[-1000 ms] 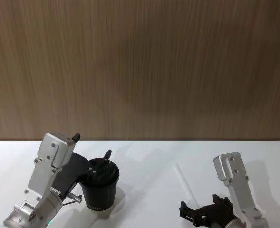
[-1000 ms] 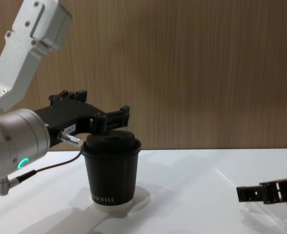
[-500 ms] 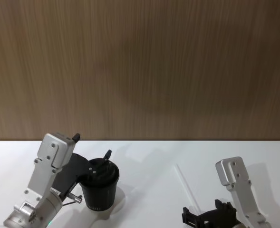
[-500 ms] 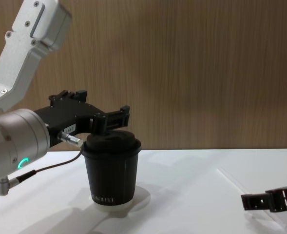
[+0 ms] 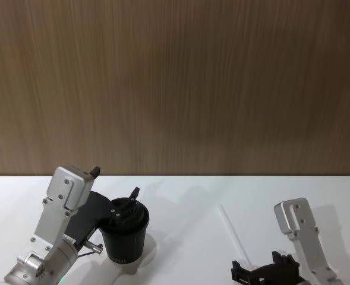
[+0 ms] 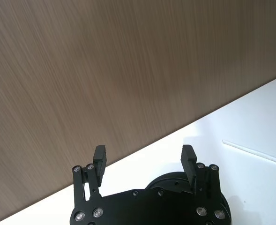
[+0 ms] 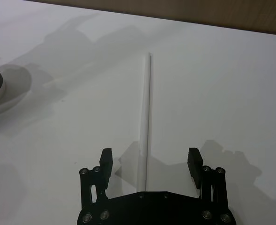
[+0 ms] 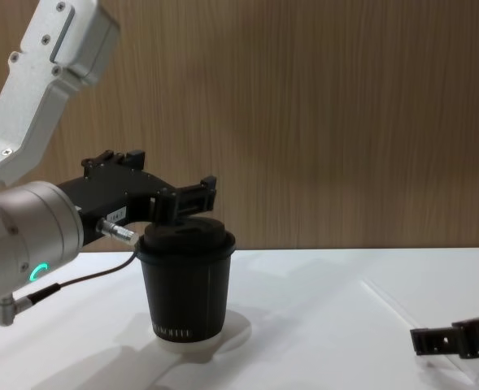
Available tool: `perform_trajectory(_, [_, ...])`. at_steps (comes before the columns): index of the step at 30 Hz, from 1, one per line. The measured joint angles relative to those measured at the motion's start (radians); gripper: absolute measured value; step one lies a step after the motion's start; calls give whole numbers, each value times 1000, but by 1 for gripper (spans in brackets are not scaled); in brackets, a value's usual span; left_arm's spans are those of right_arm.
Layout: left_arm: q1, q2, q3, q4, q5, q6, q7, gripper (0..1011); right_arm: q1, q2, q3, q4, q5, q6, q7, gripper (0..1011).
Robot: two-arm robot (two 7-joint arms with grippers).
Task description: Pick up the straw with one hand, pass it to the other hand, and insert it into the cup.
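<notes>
- One white desk (image 5: 186, 237) spans the lower part of the head view, set against a wood-panelled wall. It carries both task items.
- Left arm (image 5: 59, 219): silver-white, lower left of the head view. The left fingers (image 6: 99, 157) are spread apart and empty, hovering just above the cup's lid. Judgement: they are stationed there as the receiving side, close to where the insertion will be made.
- Right fingers (image 7: 106, 161): lower right of the head and chest views, low over the desk. They are spread wide and grasp nothing. The straw's near end runs along the midline between them, untouched. Judgement: this alignment lets a closing motion pinch the straw across its width. The pick-up is not yet made.
- Cup (image 8: 186, 284): black, domed lid fitted, upright on the desk at lower left of centre in the chest view, well apart from the straw.
- Straw (image 7: 147, 108): thin and white, lying flat on the desk, lower right of centre in the head view. It runs from the right fingers away toward the wall. Risk, as judged: a thin round straw flat on a smooth desk may roll or slip as the fingers close.
</notes>
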Motion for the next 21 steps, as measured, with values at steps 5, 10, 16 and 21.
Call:
perform_trajectory(5, [0, 0, 0, 0, 0, 0, 0, 1003, -3, 0, 5, 2, 0, -1, 5, 1001])
perform_trajectory(10, [0, 0, 0, 0, 0, 0, 0, 1003, -6, -1, 10, 5, 0, -1, 11, 1001])
perform_trajectory(16, [0, 0, 0, 0, 0, 0, 0, 1003, -9, -3, 15, 7, -1, -1, 18, 993])
perform_trajectory(21, [0, 0, 0, 0, 0, 0, 0, 1003, -10, -4, 18, 9, -3, 0, 22, 904])
